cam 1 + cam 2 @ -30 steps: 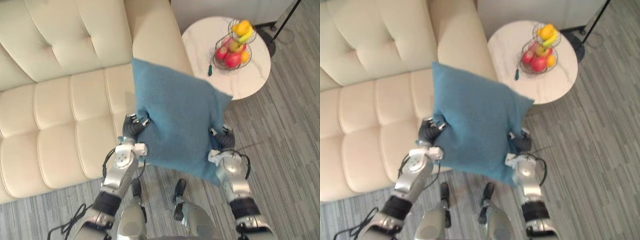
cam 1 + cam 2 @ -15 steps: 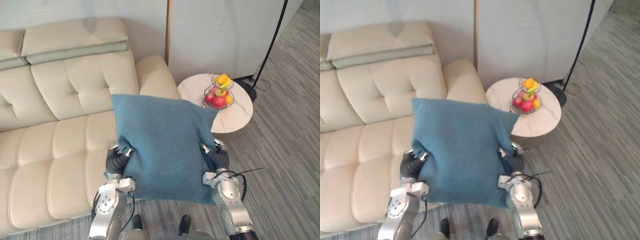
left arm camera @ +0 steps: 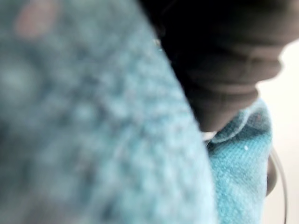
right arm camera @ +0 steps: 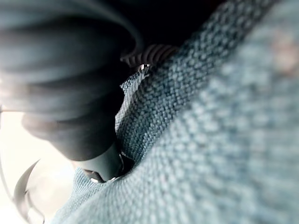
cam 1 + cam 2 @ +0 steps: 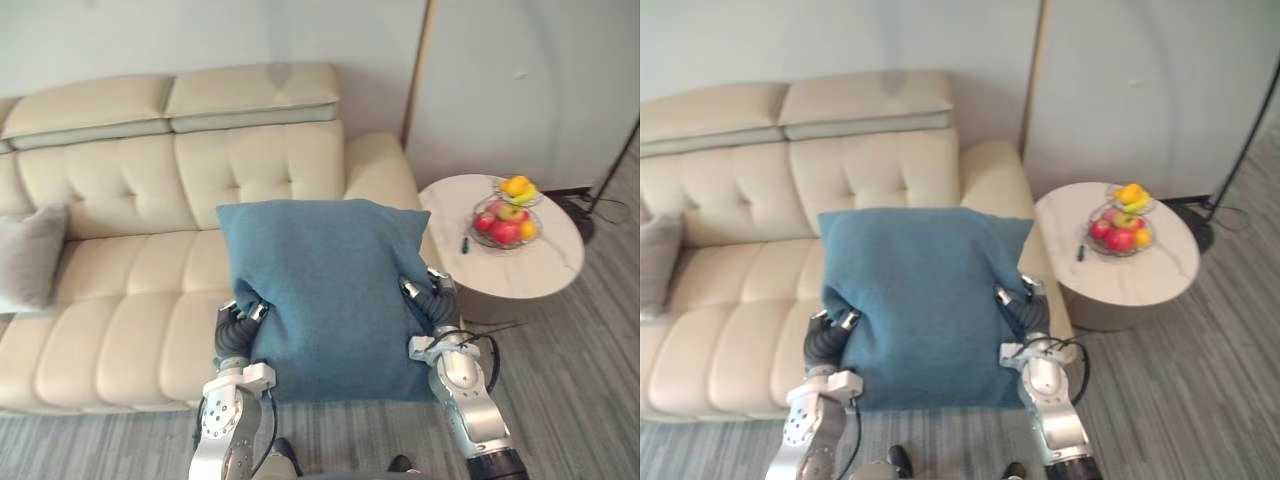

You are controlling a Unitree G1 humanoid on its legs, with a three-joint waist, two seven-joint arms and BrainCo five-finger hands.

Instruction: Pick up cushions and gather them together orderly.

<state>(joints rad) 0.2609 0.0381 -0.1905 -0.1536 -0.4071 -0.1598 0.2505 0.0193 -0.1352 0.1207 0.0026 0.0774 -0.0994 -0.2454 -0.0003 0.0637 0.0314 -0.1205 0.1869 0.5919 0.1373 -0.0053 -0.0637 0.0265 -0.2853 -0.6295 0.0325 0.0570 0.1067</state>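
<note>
Grey cushion point(image 5: 30, 255): you'll see it propped on the sofa seat at the left edge of your view, against the backrest.
Sofa point(image 5: 130, 290): cream, tufted, behind what you hold.
Left hand point(image 5: 240, 318): your fingers pinch the blue cushion's left edge.
Blue cushion point(image 5: 330, 290): you hold it up off the seat, flat face toward you, well apart from the grey one.
Right hand point(image 5: 432, 300): clamped on the right edge.
Side table point(image 5: 520, 270): round, just beside the sofa arm, carrying a fruit basket point(image 5: 505, 220).

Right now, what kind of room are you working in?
Most likely a living room: a cream tufted sofa with a grey cushion on it, a round side table carrying a fruit basket, and the blue cushion held up before it.
</note>
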